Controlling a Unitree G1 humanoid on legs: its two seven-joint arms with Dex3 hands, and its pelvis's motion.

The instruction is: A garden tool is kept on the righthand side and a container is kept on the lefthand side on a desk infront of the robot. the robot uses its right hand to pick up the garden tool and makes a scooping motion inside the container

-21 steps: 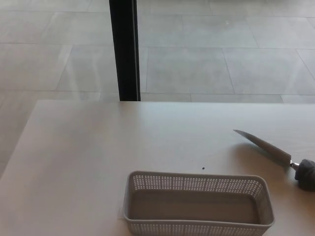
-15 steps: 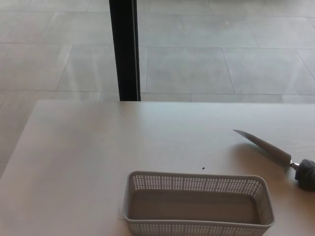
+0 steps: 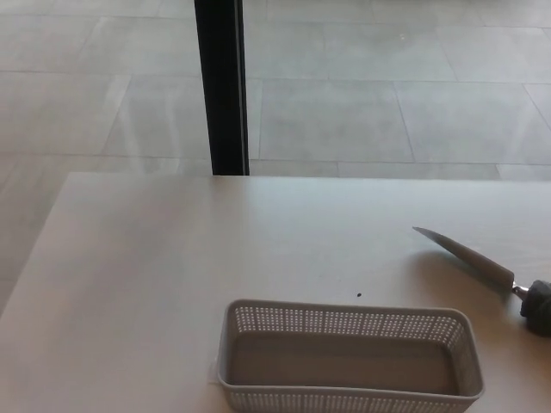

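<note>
Garden tool (image 3: pixel 482 267) on desk (image 3: pixel 172 258), container (image 3: pixel 344 357) left of it

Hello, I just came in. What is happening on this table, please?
At this moment nothing is being handled: neither robot hand is in view. A pale perforated basket stands empty near the front edge of the table. To its right lies a garden tool with a narrow metal blade, its dark handle at the picture's right edge and its tip pointing toward the back left. The tool is apart from the basket, so picking it up and scooping are not yet done.
</note>
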